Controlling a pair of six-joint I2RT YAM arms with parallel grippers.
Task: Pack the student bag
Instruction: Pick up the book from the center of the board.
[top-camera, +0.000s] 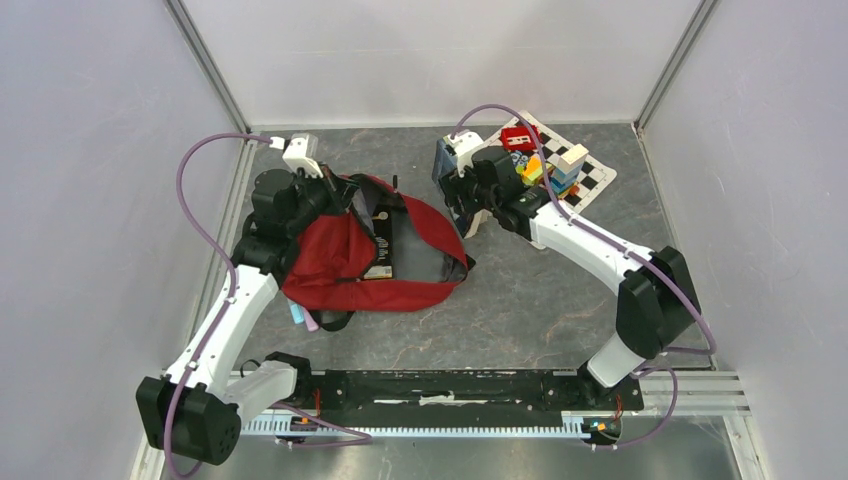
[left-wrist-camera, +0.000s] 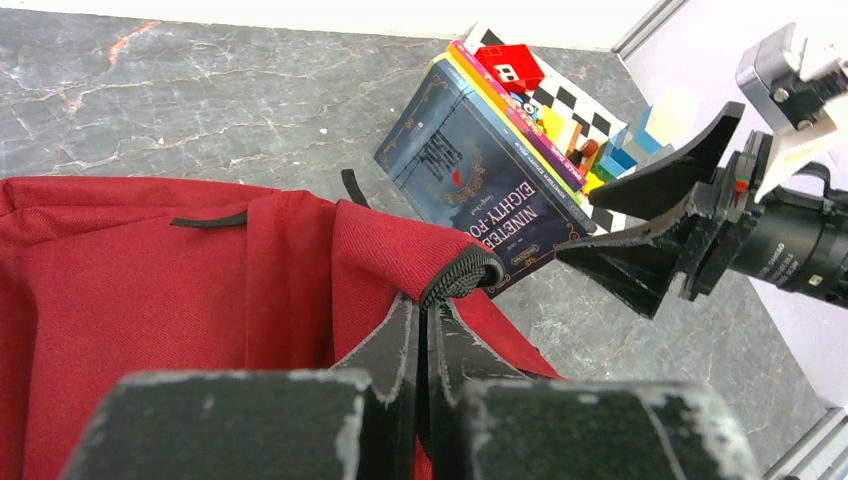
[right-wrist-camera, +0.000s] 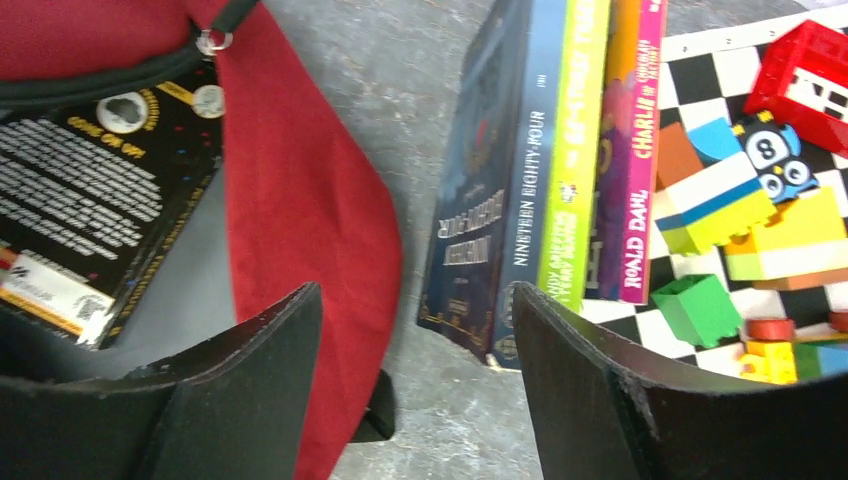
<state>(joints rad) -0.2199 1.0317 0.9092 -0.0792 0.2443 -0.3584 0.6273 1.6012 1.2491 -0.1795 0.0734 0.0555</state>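
Two arms are working. On the left of the counter (top-camera: 540, 300), the left fingers (left-wrist-camera: 395, 345) are pinching the zipper rim of the student bag (top-camera: 330, 260), likely holding it open; the right fingers (right-wrist-camera: 270, 340) are hovering spread beside the Nineteen Eighty-Four book (right-wrist-camera: 505, 200).

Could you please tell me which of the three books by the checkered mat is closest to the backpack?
The dark blue Nineteen Eighty-Four book: it faces the student bag, with the lime-green book and pink Roald Dahl book behind it.
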